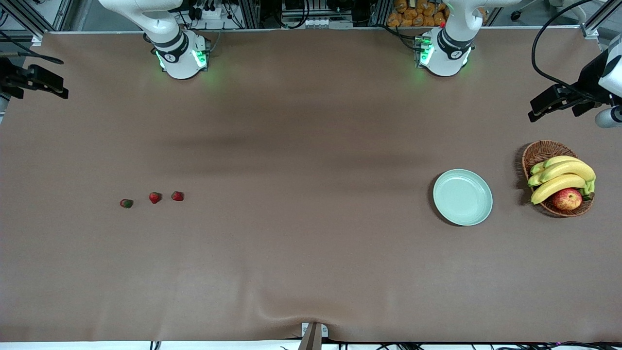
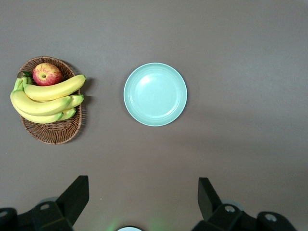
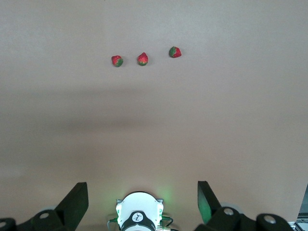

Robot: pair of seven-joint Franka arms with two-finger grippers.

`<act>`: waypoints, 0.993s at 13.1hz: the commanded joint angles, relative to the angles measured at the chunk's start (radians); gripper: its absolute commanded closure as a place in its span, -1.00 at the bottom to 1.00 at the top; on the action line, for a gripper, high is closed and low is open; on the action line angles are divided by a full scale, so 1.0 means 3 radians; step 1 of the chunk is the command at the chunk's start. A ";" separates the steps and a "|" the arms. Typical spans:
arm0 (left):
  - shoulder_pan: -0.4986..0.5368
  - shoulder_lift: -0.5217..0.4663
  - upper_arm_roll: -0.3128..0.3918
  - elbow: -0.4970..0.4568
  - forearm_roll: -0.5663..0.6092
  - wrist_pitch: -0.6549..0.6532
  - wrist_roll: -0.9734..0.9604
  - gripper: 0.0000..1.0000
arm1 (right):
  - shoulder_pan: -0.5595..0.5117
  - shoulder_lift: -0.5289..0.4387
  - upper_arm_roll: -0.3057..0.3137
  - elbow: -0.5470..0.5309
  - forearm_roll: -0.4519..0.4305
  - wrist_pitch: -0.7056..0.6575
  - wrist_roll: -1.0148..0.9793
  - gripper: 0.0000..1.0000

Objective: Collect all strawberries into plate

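- The three strawberries lie in a short row on the bare surface toward the right arm's end. In the front view they sit at about nine o'clock from the surface's middle.
- The darker, greener strawberry [image 1: 126, 203] is the outermost of the row. It lies at about eight o'clock from the middle strawberry [image 1: 154, 197] and slightly nearer to the front camera.
- The third strawberry [image 1: 177, 196] lies at three o'clock from the middle one. None of the three touches another.
- The plate [image 1: 461, 197] is well apart from them, at about three o'clock from the surface's middle, toward the left arm's end. It lies flat with nothing on it.
- A wicker basket [image 1: 544, 148] stands near the plate at its three o'clock and does not touch it. It holds a bunch of bananas [image 1: 563, 170] and an apple [image 1: 567, 199], with the apple at about five o'clock inside the basket.
- The left claw [image 2: 142, 185] hangs in the air over the left arm's end of the surface, its fingers spread wide and holding nothing. Plate and basket show below it in the left wrist view.
- The right claw [image 3: 142, 185] hangs over the right arm's end, also spread wide and empty, and the strawberries show below it in the right wrist view.
- Both arms wait.
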 commanded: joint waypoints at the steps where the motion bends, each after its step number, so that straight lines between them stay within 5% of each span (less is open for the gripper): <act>1: -0.0010 -0.0053 0.0021 0.0016 -0.0019 -0.0028 0.0077 -1.00 | -0.0056 0.0020 -0.0020 0.0015 0.0121 -0.0071 0.0064 -1.00; 8: -0.0015 -0.0058 -0.0004 -0.0004 -0.0060 -0.0136 0.0092 -1.00 | -0.0031 0.0158 -0.0025 -0.0056 0.0127 0.0306 0.0064 -1.00; 13: -0.0015 -0.0043 -0.0004 -0.0015 -0.0065 -0.0105 0.0092 -1.00 | 0.0000 0.0694 -0.0025 -0.0189 0.0148 0.1063 0.0064 -1.00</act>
